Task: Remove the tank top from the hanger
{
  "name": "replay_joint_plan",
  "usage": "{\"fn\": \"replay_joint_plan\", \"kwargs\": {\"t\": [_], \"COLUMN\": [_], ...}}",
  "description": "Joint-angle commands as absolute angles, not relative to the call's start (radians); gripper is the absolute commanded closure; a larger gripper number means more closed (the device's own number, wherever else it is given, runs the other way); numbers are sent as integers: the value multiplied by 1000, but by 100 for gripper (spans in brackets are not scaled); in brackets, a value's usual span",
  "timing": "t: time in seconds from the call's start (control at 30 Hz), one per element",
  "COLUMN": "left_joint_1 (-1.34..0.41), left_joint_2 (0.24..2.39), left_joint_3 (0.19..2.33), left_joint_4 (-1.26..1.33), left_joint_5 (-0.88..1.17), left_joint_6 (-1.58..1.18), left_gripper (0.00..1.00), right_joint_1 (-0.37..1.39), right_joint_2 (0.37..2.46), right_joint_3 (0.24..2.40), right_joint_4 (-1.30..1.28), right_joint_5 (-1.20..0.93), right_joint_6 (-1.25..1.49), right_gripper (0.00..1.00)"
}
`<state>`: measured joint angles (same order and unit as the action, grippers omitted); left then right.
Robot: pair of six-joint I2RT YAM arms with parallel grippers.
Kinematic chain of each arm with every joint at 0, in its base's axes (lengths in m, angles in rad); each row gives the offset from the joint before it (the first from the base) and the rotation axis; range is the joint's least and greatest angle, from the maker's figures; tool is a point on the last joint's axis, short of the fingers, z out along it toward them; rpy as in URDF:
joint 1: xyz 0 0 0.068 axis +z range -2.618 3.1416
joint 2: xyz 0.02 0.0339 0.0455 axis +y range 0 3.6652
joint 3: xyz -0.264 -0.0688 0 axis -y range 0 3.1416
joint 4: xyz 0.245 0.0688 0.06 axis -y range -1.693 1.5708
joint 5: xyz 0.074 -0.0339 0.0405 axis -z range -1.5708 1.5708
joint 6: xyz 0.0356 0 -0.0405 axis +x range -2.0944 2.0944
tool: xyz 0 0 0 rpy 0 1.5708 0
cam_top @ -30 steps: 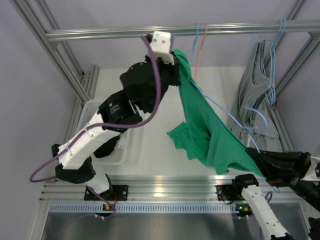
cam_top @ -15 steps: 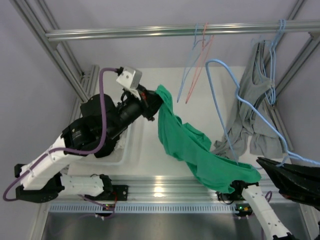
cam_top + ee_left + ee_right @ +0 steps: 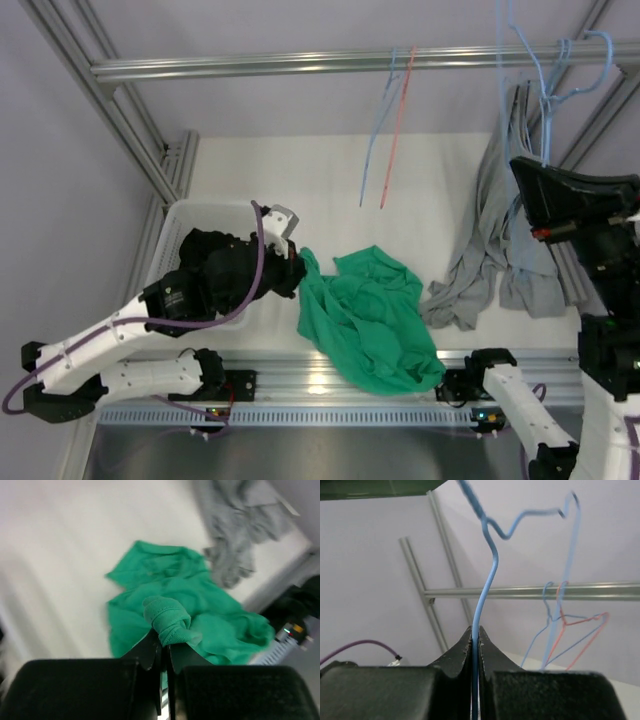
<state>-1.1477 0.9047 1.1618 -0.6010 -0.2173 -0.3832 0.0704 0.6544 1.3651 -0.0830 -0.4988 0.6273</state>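
Observation:
The green tank top lies crumpled on the white table, off the hanger. My left gripper is low by its left edge, shut on a bunched fold of the green fabric; in the left wrist view the rest of the top spreads beyond my left gripper. The bare blue wire hanger is held high at the right by my right gripper. Seen from the right wrist, my right gripper is shut on the hanger wire.
A white bin sits under my left arm. Grey garments hang on blue hangers at the right. A blue and a red hanger hang empty from the metal rail. Frame posts stand on both sides.
My left gripper has come down from near the rail toward the table, dragging the tank top off the hanger. My right gripper has swung the freed blue hanger up from low right.

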Motion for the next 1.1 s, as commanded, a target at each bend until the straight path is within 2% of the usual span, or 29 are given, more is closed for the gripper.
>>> {"fn": "replay_joint_plan", "kwargs": {"t": [0.0,0.07,0.13,0.33,0.5,0.77,1.07], "left_joint_1": [-1144,-1143,-1141,-1124,-1120,-1120,-1120], "left_joint_2": [835,828,827,821,821,799,795], "left_joint_3": [1140,1098,1080,1058,1045,1019,989], "left_joint_4": [-761,-772,-779,-776,-776,-773,-769], "left_joint_5": [-740,-821,-847,-884,-861,-821,-770], "left_joint_6": [-540,-564,-577,-568,-554,-549,-551], "left_gripper": [100,100,100,100,100,100,100], "right_joint_1": [60,61,61,60,60,60,63], "right_joint_2": [630,632,611,563,591,692,923], "right_joint_3": [1569,1589,1556,1382,1289,1215,1268], "right_joint_4": [-506,-695,-773,-770,-606,-275,-34], "right_joint_5": [-333,-321,-311,-308,-397,-354,-364], "right_joint_6": [396,296,241,232,287,341,403], "right_gripper": [100,100,100,100,100,100,100]}}
